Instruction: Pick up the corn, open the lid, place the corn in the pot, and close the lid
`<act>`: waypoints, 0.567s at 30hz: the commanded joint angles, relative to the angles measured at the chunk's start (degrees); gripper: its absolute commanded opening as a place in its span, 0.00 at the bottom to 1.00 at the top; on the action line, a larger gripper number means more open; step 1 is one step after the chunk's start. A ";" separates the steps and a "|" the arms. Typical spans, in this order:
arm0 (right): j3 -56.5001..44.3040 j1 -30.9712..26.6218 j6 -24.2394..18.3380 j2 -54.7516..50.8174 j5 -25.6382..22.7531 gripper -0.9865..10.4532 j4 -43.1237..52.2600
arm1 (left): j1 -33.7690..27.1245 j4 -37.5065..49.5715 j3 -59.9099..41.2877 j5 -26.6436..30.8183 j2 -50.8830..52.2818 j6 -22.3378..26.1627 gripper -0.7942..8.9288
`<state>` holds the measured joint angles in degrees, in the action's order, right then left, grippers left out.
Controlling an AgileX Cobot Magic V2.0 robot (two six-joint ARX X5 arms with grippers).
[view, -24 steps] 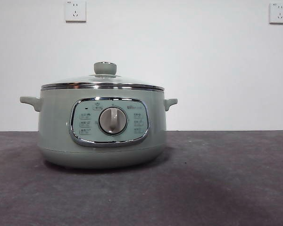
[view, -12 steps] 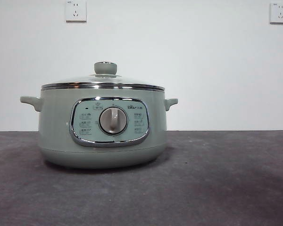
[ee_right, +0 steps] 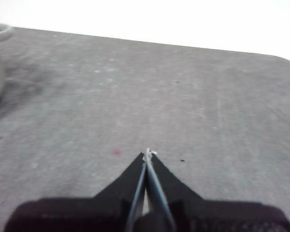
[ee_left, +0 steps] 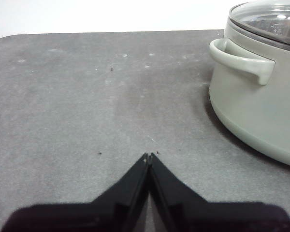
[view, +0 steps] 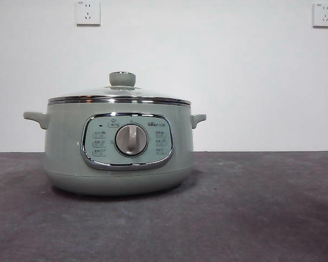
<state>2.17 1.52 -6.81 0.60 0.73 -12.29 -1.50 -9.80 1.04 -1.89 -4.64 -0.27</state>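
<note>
Currently the pot [view: 119, 150] sits on the table [view: 251, 207] at about 9 o'clock of centre in the front view, lid [view: 119, 94] seated on its rim. Left gripper [ee_left: 149, 157] and right gripper [ee_right: 148, 153] both hang over bare mat, jaws pressed together, holding nothing. Corn not visible.

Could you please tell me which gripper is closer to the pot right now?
Left, probably. The left gripper sits beside the pot, whose handle looms large there. The right gripper sees only the pot's edge, off to one side.
</note>
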 commanded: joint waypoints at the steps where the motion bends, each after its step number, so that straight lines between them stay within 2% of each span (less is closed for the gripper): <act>1: -0.72 -0.04 2.91 -0.15 -1.73 0.09 0.24 | -0.20 0.35 -0.59 0.00 -0.02 0.07 0.08; 5: -0.74 -0.04 4.98 -0.17 -1.77 0.09 0.28 | -0.20 0.35 -0.59 0.00 -0.02 0.07 0.08; 17: -0.74 -0.04 5.11 -0.09 -1.84 0.09 0.26 | -0.20 0.35 -0.59 0.00 -0.02 0.07 0.08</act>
<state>2.11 1.52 -2.33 0.60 -1.08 -12.36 -1.50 -9.80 1.04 -1.89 -4.64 -0.27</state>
